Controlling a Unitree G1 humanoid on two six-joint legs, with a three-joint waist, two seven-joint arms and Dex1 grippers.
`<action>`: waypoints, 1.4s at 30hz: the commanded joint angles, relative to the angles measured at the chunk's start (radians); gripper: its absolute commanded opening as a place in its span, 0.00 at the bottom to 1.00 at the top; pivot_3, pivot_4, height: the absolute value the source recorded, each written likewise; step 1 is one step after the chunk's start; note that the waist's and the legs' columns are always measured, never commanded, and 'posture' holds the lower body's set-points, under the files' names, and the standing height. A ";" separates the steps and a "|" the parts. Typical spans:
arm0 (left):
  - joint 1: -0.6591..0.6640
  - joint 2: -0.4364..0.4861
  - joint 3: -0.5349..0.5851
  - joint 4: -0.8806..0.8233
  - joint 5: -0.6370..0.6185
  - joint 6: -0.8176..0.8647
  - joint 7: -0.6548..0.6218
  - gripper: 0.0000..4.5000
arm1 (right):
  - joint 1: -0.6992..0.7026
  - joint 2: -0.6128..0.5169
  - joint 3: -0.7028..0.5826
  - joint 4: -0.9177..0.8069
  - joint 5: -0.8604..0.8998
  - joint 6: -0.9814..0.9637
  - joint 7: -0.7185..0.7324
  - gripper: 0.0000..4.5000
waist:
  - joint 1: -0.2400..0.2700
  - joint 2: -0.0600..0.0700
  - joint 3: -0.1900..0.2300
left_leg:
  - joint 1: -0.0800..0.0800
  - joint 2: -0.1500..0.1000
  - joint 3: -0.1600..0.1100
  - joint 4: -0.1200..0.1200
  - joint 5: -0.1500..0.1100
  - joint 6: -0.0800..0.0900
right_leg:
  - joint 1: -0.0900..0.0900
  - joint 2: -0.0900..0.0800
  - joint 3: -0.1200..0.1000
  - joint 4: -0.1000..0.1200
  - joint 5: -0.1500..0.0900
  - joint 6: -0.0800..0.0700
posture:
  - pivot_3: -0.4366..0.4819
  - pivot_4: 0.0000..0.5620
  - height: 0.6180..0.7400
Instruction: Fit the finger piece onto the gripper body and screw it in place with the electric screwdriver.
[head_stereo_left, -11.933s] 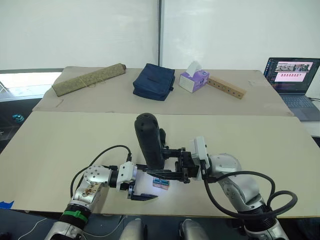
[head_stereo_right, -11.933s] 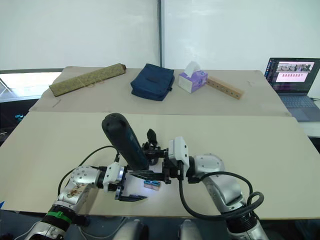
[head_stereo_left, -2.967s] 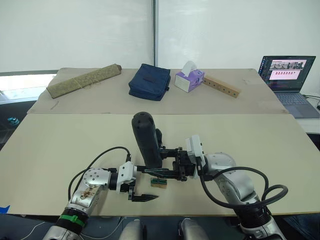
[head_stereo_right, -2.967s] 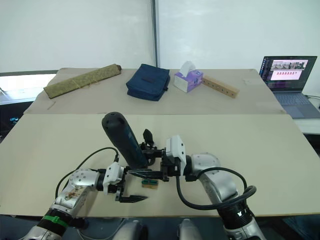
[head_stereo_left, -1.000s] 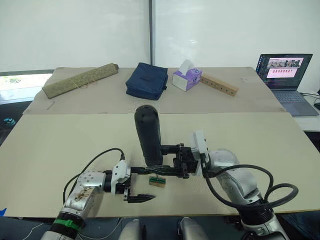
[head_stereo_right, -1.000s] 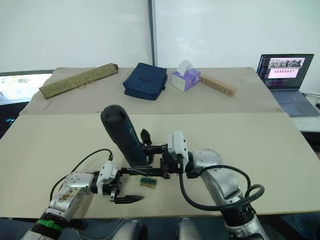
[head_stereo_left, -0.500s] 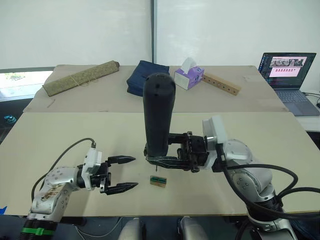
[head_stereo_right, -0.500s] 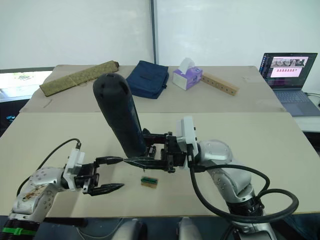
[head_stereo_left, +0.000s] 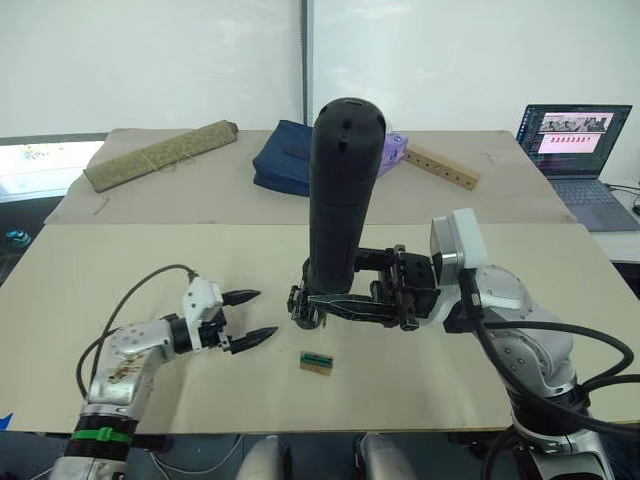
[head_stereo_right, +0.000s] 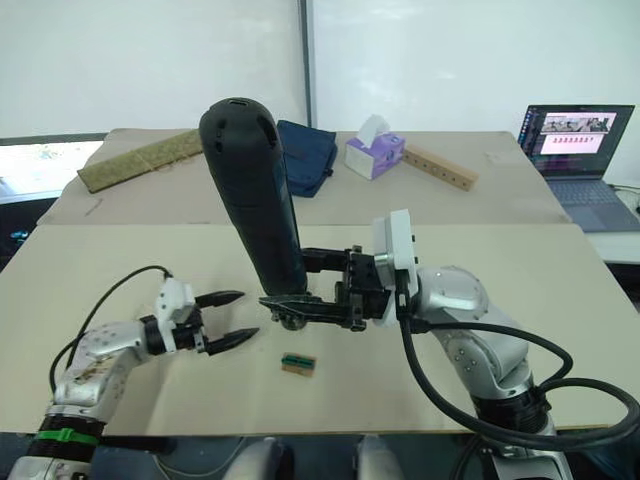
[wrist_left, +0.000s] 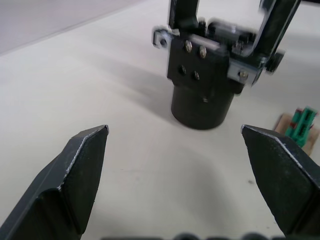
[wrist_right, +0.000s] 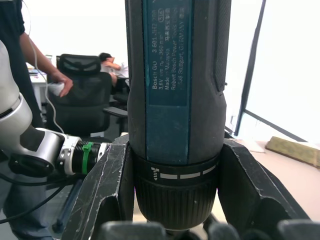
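Right gripper: your right gripper (head_stereo_right: 300, 306) is clamped on the electric screwdriver (head_stereo_right: 252, 185), which stands nearly upright with its rounded end high; half a second ago it sat lower, and a second ago its tip was down at the work.

Left gripper: your left gripper (head_stereo_left: 247, 318) has let go and pulled back toward its own side; its jaws are spread with nothing between them. A second ago it was in close under the screwdriver.

Gripper body: the left wrist view shows the gripper body (wrist_left: 204, 80) standing free on its round base on the table (head_stereo_left: 120, 270), just beside the small green-and-tan block (head_stereo_left: 317, 362).

Finger piece: you cannot pick out a separate finger piece, nor confirm it is seated.

What this means: both arms backing off looks like the screwing pass is over, or you are resetting for another try. Check the joint before trusting it.

Edges: the block lies near the table's front edge.

Open room: bare tabletop lies left and right of the work; the blue pouch (head_stereo_left: 285, 160), tissue box (head_stereo_right: 375, 150) and laptop (head_stereo_left: 575, 130) are well apart at the back.
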 joint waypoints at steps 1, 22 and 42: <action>-0.020 -0.033 -0.038 0.024 0.044 -0.056 0.011 1.00 | -0.024 -0.007 -0.047 -0.045 0.044 -0.003 -0.011 0.42 | 0.001 0.000 0.000 | 0.000 0.000 0.000 0.000 0.000 0.000 | 0.000 0.000 0.000 0.000 0.000 0.000 | 0.48 0.27 1.00; -0.130 -0.177 -0.148 0.044 0.125 0.024 0.127 1.00 | -0.002 -0.042 -0.056 -0.052 0.031 -0.003 -0.023 0.42 | 0.005 0.000 0.000 | -0.001 0.000 -0.001 0.003 0.000 0.000 | 0.001 0.000 0.000 0.001 0.001 0.001 | 0.48 0.27 1.00; -0.322 -0.162 -0.181 0.421 0.144 -0.239 -0.217 0.52 | 0.020 -0.086 -0.082 -0.079 0.057 0.014 -0.048 0.42 | 0.007 0.000 0.000 | -0.004 -0.001 0.000 0.007 0.000 0.000 | 0.001 0.003 -0.001 0.001 0.001 0.001 | 0.48 0.27 1.00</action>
